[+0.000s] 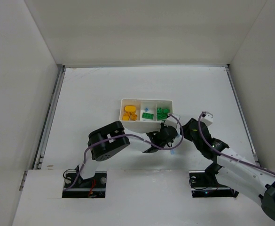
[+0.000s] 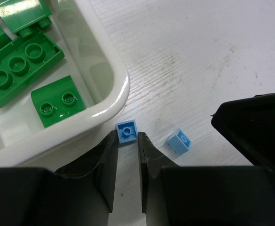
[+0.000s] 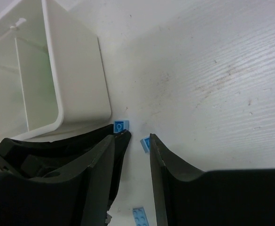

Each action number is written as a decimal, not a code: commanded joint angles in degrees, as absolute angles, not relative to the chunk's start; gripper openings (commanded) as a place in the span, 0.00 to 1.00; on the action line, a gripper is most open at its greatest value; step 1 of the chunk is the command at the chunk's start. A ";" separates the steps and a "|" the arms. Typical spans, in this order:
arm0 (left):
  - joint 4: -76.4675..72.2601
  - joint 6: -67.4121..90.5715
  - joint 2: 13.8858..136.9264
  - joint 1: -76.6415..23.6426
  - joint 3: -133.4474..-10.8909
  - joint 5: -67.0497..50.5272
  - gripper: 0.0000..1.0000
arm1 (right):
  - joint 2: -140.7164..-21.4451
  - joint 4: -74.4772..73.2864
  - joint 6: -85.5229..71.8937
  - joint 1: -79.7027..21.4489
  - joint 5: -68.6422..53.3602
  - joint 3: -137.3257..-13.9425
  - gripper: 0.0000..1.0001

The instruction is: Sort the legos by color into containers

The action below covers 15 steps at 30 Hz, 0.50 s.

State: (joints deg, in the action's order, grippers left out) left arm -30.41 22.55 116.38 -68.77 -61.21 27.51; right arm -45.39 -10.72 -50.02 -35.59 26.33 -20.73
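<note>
As the left arm (image 1: 110,141) bends across toward 3 o'clock in the top view, its left hand (image 2: 127,142) sits low on the worktop (image 2: 198,56), fingers pinched narrow on 1 light blue lego (image 2: 127,131) just outside the white tray (image 2: 121,89) corner. At 3 o'clock of it lies a spare blue lego (image 2: 179,141). Reaching in from 5 o'clock, the right hand (image 3: 138,139) hangs close by, fingers narrowly apart, gripping nothing. The tray's right compartment holds green legos (image 2: 15,66), its left yellow-orange legos (image 1: 129,113).

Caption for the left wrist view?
Left gripper pinches a light blue lego beside the white tray; another blue lego lies nearby.
</note>
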 commanded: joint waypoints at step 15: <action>-30.50 22.24 83.42 -65.71 -43.60 28.83 0.13 | -65.82 -13.53 -50.89 -40.47 28.39 -29.88 0.46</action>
State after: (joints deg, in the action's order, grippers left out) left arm -29.63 22.52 87.57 -68.51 -45.76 27.97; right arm -63.66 -13.41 -50.78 -39.90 26.33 -26.28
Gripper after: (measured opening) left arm 0.174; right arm 0.460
